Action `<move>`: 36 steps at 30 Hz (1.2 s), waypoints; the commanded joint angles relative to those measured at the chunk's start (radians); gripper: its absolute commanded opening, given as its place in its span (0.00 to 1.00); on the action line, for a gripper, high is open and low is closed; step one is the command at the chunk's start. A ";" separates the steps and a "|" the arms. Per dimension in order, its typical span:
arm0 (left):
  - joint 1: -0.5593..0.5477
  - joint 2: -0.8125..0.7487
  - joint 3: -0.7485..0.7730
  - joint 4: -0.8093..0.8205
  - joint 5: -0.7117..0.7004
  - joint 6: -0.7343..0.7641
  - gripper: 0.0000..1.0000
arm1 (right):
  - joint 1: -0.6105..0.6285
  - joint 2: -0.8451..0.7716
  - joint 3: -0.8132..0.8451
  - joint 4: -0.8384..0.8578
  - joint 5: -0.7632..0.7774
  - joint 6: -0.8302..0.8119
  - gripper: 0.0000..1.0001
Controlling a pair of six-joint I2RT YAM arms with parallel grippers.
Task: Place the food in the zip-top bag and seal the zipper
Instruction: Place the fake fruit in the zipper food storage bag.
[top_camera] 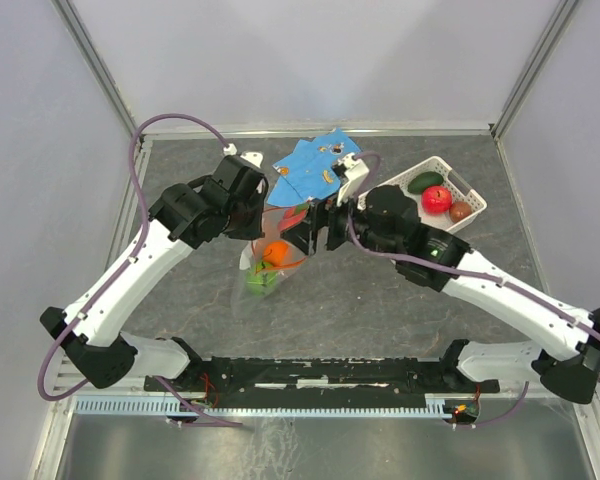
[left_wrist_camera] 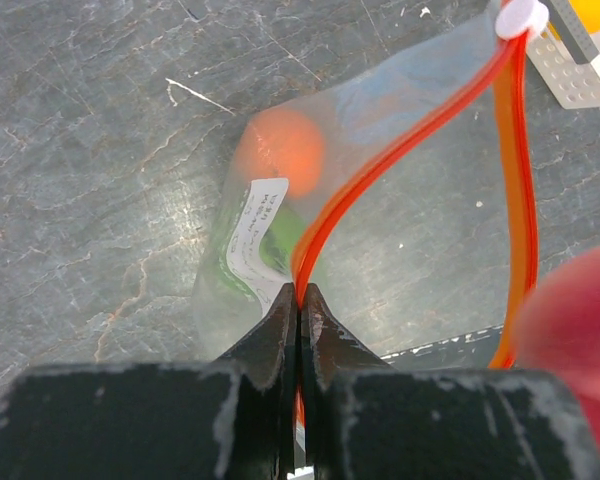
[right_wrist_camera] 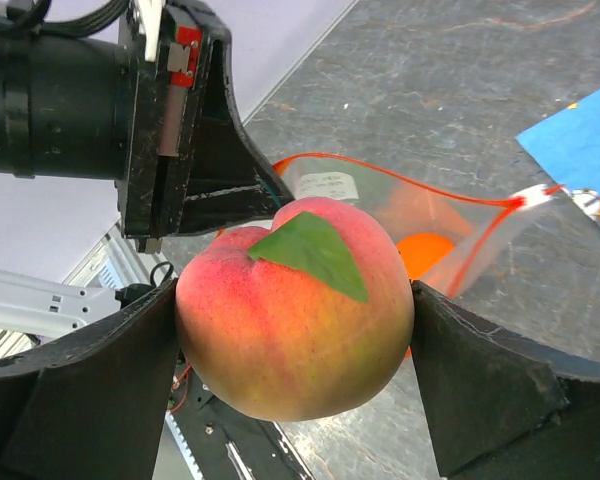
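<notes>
The zip-top bag point(top_camera: 263, 268) is held up open-mouthed; an orange fruit point(left_wrist_camera: 285, 148) and a green one point(left_wrist_camera: 278, 238) are sitting inside it; the left gripper point(left_wrist_camera: 300, 300) is pinching the zipper point(left_wrist_camera: 380, 170) at the bag's mouth, jaws together; the right gripper point(right_wrist_camera: 293, 330), just beside that mouth, is clamping a peach point(right_wrist_camera: 270, 350) not yet inserted; three more fruits point(top_camera: 436, 199) are waiting in the basket point(top_camera: 477, 200), well apart from the bag; sealing is outstanding; the blue cloth point(top_camera: 310, 170) behind the bag is obstructing nothing.

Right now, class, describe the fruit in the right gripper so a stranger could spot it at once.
Over the grey table, find the clear zip-top bag near the middle. At its open mouth the right gripper holds a round peach. Unlike the plain orange ball in the bag, it blushes pink to yellow and bears a green leaf.
</notes>
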State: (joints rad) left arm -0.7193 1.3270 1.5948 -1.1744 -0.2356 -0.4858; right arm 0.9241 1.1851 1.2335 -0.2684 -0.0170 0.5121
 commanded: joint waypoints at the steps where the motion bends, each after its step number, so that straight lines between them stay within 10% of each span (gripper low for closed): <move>1: 0.002 -0.026 -0.004 0.075 0.045 0.020 0.03 | 0.047 0.048 -0.047 0.187 0.032 0.016 0.79; 36: 0.001 -0.065 -0.088 0.185 0.232 -0.060 0.03 | 0.100 0.259 -0.259 0.351 -0.009 0.215 1.00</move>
State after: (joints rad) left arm -0.7193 1.3083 1.5124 -1.0515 -0.0158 -0.5083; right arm 1.0157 1.4544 0.9707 0.0517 -0.0551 0.7013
